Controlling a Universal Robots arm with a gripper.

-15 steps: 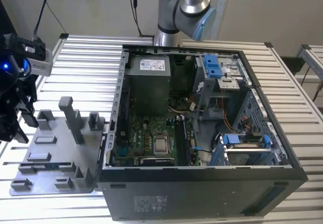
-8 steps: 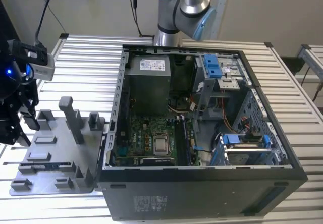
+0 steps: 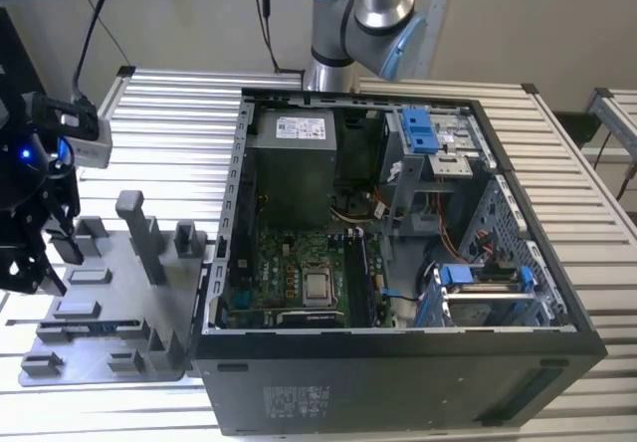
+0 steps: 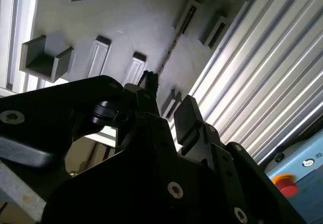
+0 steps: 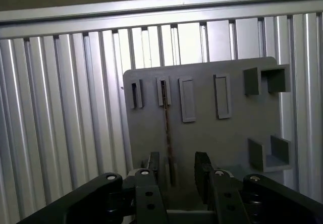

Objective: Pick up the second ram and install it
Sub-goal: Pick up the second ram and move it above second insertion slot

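The second ram (image 5: 168,133) is a thin dark stick standing on edge in a slot of the grey holder (image 5: 237,118). In the first wrist view it runs down the plate and in between my gripper's (image 5: 177,168) two black fingers. The gripper is open; the stick sits nearer one finger (image 5: 154,164) than the other, and I see no squeeze on it. In the second wrist view the ram (image 4: 174,42) leads toward the gripper (image 4: 166,103) just above the holder (image 4: 141,17). The exterior view has the gripper (image 3: 52,255) over the holder (image 3: 109,298) at the exterior view's left.
The open black PC case (image 3: 398,372) lies beside the holder on the slatted metal table (image 3: 169,113), its motherboard (image 3: 299,273) facing up. Upright grey pegs (image 3: 139,233) rise from the holder near the gripper. A blue box with a red button (image 4: 287,186) stands beyond the table edge.
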